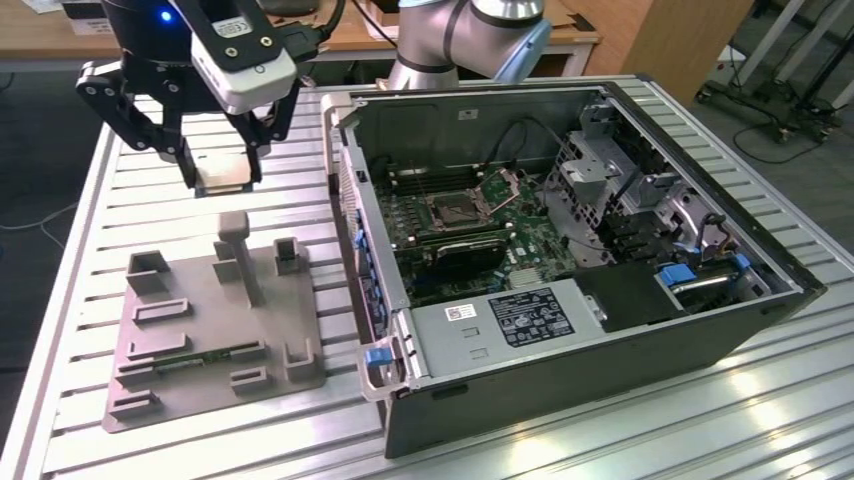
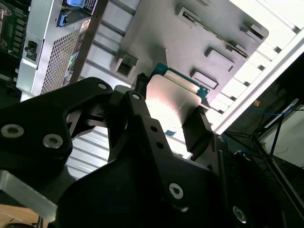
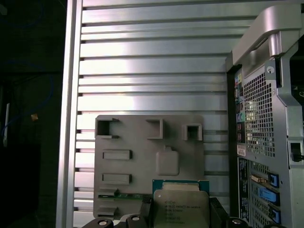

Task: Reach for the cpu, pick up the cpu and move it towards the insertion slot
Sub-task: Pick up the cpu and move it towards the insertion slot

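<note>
Silvery and thin, the cpu looks light, stiff and easy to break, so the gripper is closed on its side edges, holding it in the air above the grey fixture.

The cpu runs off the first wrist view's edge — in the second wrist view the gripper hides part of it.
</note>
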You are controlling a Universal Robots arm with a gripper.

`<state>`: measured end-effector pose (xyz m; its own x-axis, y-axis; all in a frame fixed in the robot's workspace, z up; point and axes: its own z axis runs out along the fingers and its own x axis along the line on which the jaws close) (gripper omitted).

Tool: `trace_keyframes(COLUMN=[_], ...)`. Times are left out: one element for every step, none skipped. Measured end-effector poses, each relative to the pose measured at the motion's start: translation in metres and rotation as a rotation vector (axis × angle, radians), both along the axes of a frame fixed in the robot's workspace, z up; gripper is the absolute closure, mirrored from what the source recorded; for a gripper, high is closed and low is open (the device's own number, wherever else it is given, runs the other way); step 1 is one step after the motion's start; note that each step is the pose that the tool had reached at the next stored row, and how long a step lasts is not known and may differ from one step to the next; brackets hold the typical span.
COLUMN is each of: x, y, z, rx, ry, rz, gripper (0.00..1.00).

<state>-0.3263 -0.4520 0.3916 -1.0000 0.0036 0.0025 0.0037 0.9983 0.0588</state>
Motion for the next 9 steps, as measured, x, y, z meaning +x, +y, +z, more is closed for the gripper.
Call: trace_keyframes(x=[0.0004, 0.0009, 0.0013, 0.0018, 0.0023, 0.0028, 0.0033, 0.0038, 0.0042], y=[0.0, 0.0, 0.0, 0.0, 0.0, 0.0, 0.0, 0.0, 0.0], z=[0.0, 0.0, 0.0, 0.0, -0.0001, -0.0001, -0.0001, 0.0, -0.0001], rx=[-0.0001, 0.0, 0.0, 0.0, 0.0, 0.0, 0.0, -0.0001, 0.0001], ry=[0.0001, 0.0, 0.0001, 0.0, 0.0, 0.0, 0.0, 0.0001, 0.0], rz=[0.0, 0.0, 0.0, 0.0, 0.0, 0.0, 0.0, 0.0, 0.0], gripper=[0.45, 0.45, 0.45, 0.45, 0.45, 0.45, 0.45, 0.45, 0.45])
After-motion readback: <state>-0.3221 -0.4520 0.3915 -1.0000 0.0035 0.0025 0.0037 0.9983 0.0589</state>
